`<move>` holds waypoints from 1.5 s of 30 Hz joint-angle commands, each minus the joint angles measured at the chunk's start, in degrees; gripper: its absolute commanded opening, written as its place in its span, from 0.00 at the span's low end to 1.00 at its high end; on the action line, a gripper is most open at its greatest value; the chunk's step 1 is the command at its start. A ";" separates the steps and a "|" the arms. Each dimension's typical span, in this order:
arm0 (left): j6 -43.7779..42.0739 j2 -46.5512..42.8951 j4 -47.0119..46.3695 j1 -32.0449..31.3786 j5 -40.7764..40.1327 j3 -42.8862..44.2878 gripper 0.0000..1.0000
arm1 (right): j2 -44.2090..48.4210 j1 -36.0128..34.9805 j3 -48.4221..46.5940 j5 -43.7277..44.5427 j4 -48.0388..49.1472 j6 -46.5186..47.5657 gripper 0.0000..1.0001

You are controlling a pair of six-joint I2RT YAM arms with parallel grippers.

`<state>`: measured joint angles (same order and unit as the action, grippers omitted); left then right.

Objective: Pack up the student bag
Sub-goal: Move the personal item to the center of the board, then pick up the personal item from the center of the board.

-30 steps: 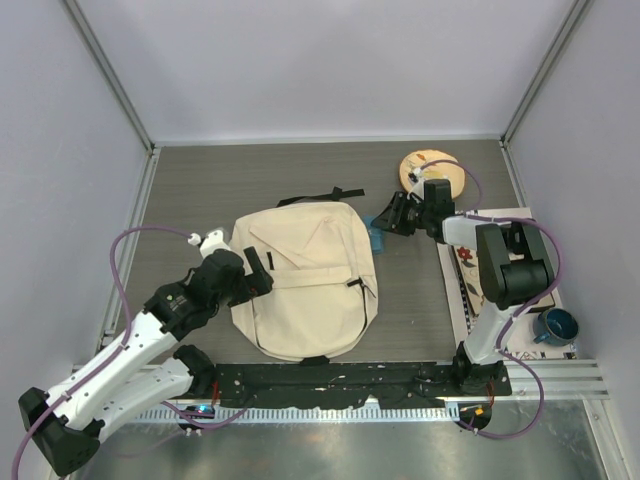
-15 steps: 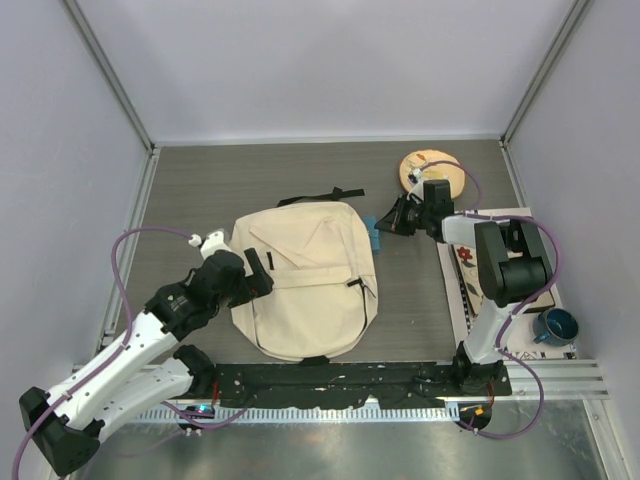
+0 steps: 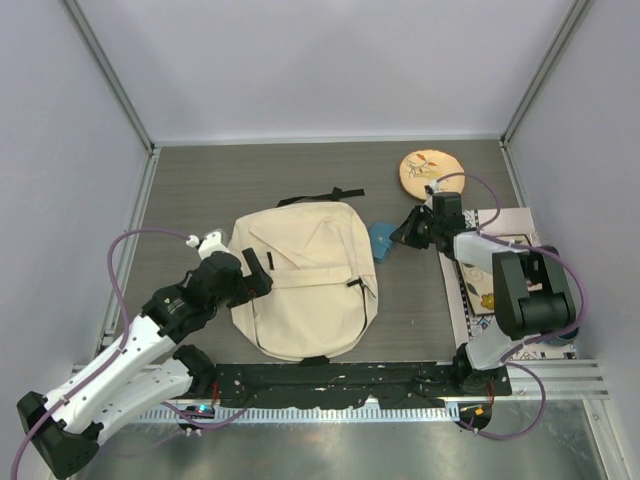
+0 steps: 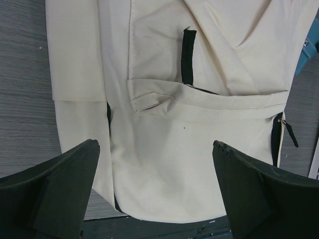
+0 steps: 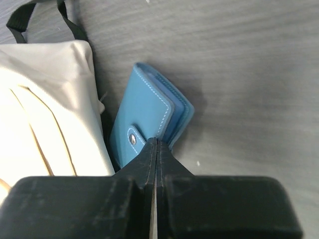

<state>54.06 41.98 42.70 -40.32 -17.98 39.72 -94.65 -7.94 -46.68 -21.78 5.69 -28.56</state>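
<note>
The right gripper (image 5: 155, 141) was clenched shut, empty, touching the blue wallet (image 5: 144, 114) right of the student bag (image 3: 305, 280). Next it probably needed to open and grab the wallet.

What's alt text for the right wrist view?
Right end effector, fingers shut, its tips at the near edge of a blue snap-closure wallet lying on the grey table. The cream student bag lies along the wallet's left side, a black strap at top left.
</note>
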 commanded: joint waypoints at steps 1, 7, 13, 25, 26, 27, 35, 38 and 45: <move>0.69 -1.54 -0.86 0.32 -0.39 -0.52 1.00 | 8.68 0.56 6.66 3.94 -2.09 -1.15 0.01; 0.69 -1.63 -0.86 0.32 -0.30 -0.44 0.99 | 21.52 0.56 12.30 7.37 -8.50 -1.59 0.01; 0.69 -0.93 -2.00 0.24 0.75 -0.53 1.00 | 23.29 1.61 13.36 13.42 -12.29 -2.29 0.49; 1.04 -1.63 -1.57 0.24 1.10 -0.52 1.00 | 10.64 7.24 10.38 1.57 5.37 -5.19 0.54; 1.22 -1.63 -1.56 0.24 1.02 -0.61 1.00 | 9.41 7.24 10.29 0.78 7.38 -5.72 0.54; 1.39 -1.63 -1.65 0.24 0.93 -0.79 1.00 | 8.96 7.15 10.29 -0.70 8.27 -6.07 0.54; 1.66 -0.49 -2.62 0.24 1.45 -1.14 1.00 | 5.80 7.15 10.82 -4.85 11.88 -7.30 0.52; 1.66 -0.23 -2.71 0.24 1.63 -1.23 1.00 | 4.30 7.15 10.90 -6.61 13.02 -7.48 0.50; 1.66 -0.32 -2.71 0.24 1.63 -1.32 0.99 | 2.02 7.24 10.73 -7.66 16.01 -9.06 0.49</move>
<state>55.33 41.89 41.95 -40.32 -16.47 38.44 -91.66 -0.84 -34.37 -27.38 16.99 -36.40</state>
